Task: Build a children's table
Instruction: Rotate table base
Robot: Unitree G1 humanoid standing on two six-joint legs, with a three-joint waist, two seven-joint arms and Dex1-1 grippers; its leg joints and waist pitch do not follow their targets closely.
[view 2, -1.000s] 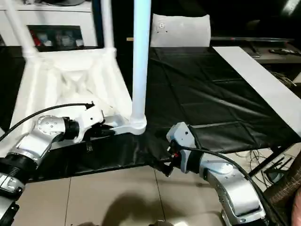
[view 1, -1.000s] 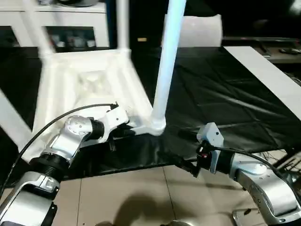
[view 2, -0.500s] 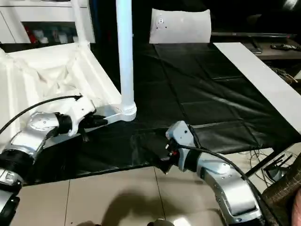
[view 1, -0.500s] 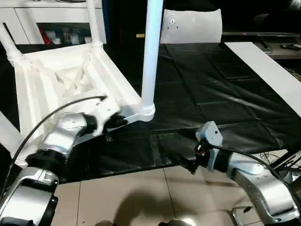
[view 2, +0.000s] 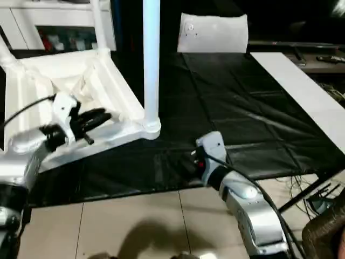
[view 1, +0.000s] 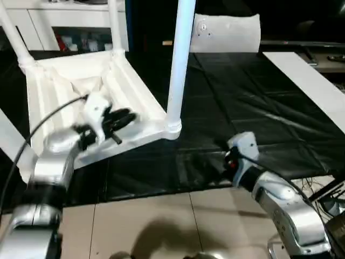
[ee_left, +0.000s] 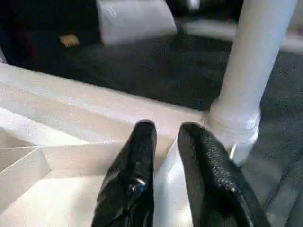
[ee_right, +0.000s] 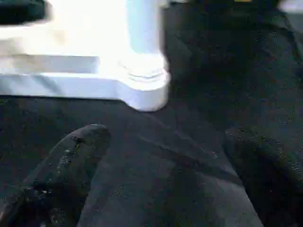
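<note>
Left eye view shows the tabletop (view 1: pixel 81 102) lying upside down on the black cloth (view 1: pixel 253 108), in the left half of the frame, with its ribbed underside facing up. One leg (view 1: pixel 180 59) stands upright in the near corner socket (view 1: pixel 172 128), a little left of centre, and two other legs rise from the far corners at the upper left.

The left gripper (view 1: pixel 119 118) hangs over the near rim of the tabletop, left of the standing leg. In the left wrist view its fingers (ee_left: pixel 137 161) have only a narrow gap between them, and nothing is held in this gap. The right gripper (ee_right: pixel 161 170) is wide open and empty, low over the black cloth at the lower centre, with the socket in front of it.

I think the risk now is the standing leg. If it is not pressed fully into the socket, a touch from the left gripper may tilt it or pull it out. The right gripper, so near the cloth, may also catch it and drag the tabletop.
</note>
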